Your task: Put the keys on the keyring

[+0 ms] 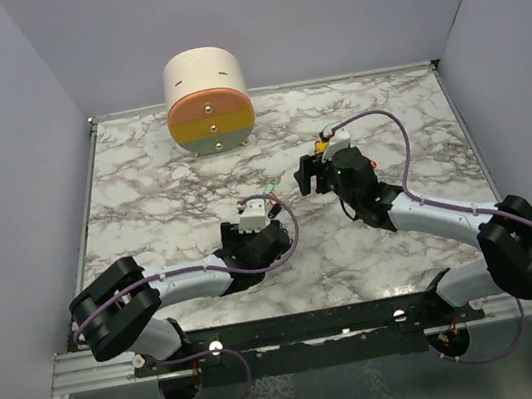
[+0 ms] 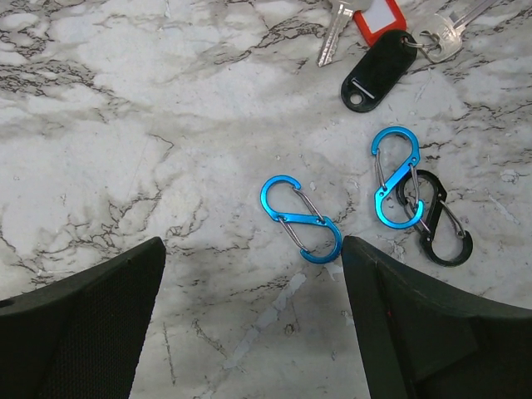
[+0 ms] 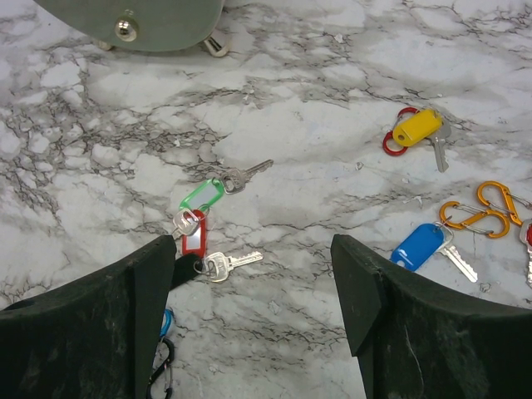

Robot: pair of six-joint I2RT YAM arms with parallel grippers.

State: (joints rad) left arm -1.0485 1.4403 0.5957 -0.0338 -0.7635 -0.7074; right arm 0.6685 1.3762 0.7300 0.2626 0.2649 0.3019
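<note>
In the right wrist view several keys lie on the marble table [image 3: 332, 75]: a green-tagged key [image 3: 202, 197], a red-tagged key [image 3: 193, 235], a black-tagged key, a yellow-tagged key [image 3: 417, 127] and a blue-tagged key [image 3: 418, 246]. Two orange S-clips [image 3: 472, 218] lie at the right. In the left wrist view two blue S-clips [image 2: 301, 220] and a black S-clip [image 2: 439, 218] lie just ahead of my left gripper [image 2: 252, 249], which is open and empty; one blue clip touches its right finger. My right gripper [image 3: 253, 245] is open and empty above bare marble.
A round drawer unit [image 1: 208, 102] with orange, yellow and grey fronts stands at the back left. In the top view both grippers [image 1: 269, 207] [image 1: 311, 174] sit close together mid-table and hide most of the small items. Walls enclose the table.
</note>
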